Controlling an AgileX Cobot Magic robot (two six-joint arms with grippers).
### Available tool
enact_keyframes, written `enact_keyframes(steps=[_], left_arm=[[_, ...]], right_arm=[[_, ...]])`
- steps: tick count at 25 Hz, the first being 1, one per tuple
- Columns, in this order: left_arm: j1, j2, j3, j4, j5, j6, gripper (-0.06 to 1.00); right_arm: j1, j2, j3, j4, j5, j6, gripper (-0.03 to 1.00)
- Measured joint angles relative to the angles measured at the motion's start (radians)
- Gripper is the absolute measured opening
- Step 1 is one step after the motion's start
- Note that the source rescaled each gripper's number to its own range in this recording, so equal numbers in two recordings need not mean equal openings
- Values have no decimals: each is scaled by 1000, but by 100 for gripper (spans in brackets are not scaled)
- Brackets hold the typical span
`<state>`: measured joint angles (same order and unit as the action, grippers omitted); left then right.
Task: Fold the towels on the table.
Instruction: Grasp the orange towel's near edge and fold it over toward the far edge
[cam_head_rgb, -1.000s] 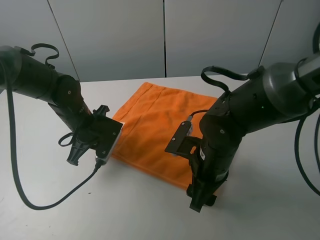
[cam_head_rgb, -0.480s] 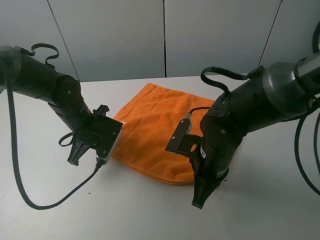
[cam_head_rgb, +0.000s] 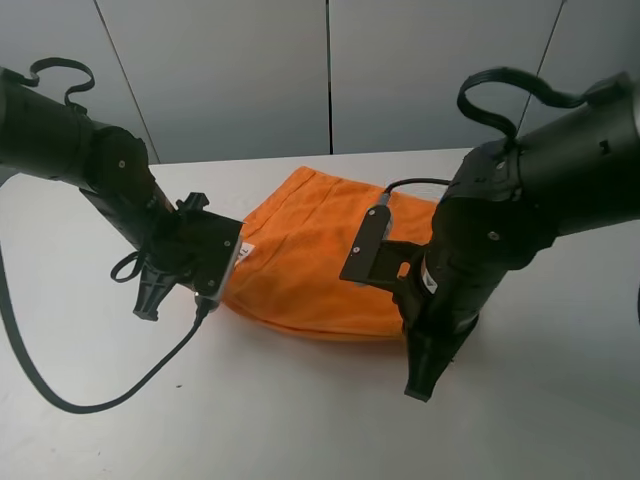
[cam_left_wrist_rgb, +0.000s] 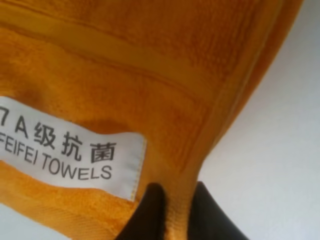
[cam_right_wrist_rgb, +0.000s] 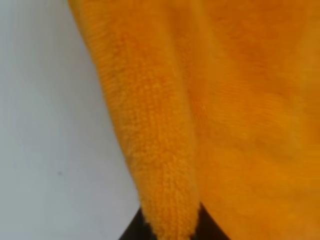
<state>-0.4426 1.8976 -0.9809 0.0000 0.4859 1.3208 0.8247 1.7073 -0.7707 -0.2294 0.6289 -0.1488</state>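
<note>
Pale grey wall panels, split by thin dark seams

1. High view: bright, even overhead light; soft shadows pool on the table beneath the right pincer.
2. Just beyond the left pincer, the towel looks soft and the label print is slightly blurred yet legible.
3. Close to the right pincer, terry loops show; farther cloth blurs smooth.

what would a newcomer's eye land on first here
The bright orange towel lies spread out in the middle of the white table. Each arm pinches its edge: the left end effector beside a white label, the right end effector on a fold.
</note>
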Motion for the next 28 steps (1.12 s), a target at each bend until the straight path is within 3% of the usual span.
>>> enact_keyframes(steps=[12,19,28], left_arm=[[-6,-128,0,0,17,-231,1],[-6,-226,0,21,22,-441,1],[-13,-285,0,22,90,-576,1]], right_arm=[[0,-114,1,-312,107,169,0],[0,-122,-1,-394,153,193,0],[4,-122,-12,-573,193,285,0]])
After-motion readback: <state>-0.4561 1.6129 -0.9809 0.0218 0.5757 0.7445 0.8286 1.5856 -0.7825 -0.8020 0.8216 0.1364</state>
